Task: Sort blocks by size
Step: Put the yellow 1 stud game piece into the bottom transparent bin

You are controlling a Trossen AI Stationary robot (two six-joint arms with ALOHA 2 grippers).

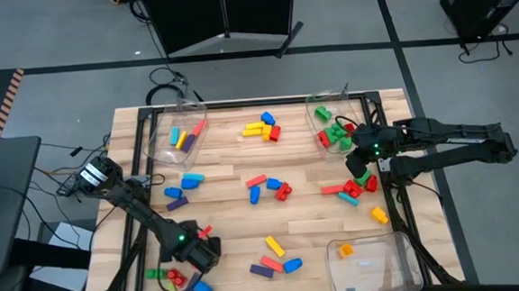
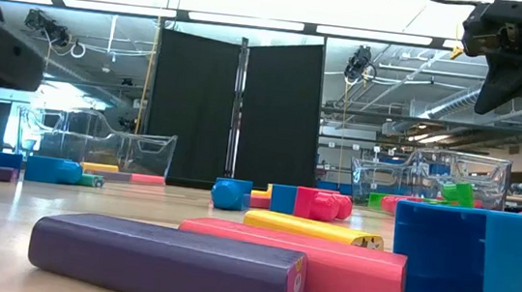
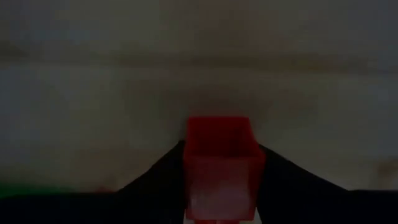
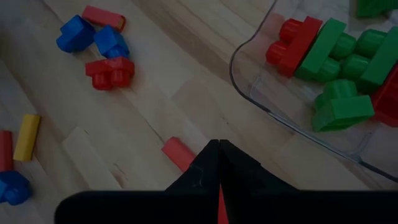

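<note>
Red block [image 3: 221, 165] sits between the lowered left gripper's [image 3: 221, 186] fingers.

Pale wood-grain counter [image 1: 230, 247]; red, blue, green, yellow, orange and purple blocks [image 1: 267, 188]; clear bins [image 1: 375, 260]; 1 red block [image 3: 222, 163] between dark fingers [image 3: 155, 186].

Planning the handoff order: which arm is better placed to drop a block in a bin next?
Left, probably: its end effector is closed around a red block. The right end effector is shut with nothing visibly held.
</note>
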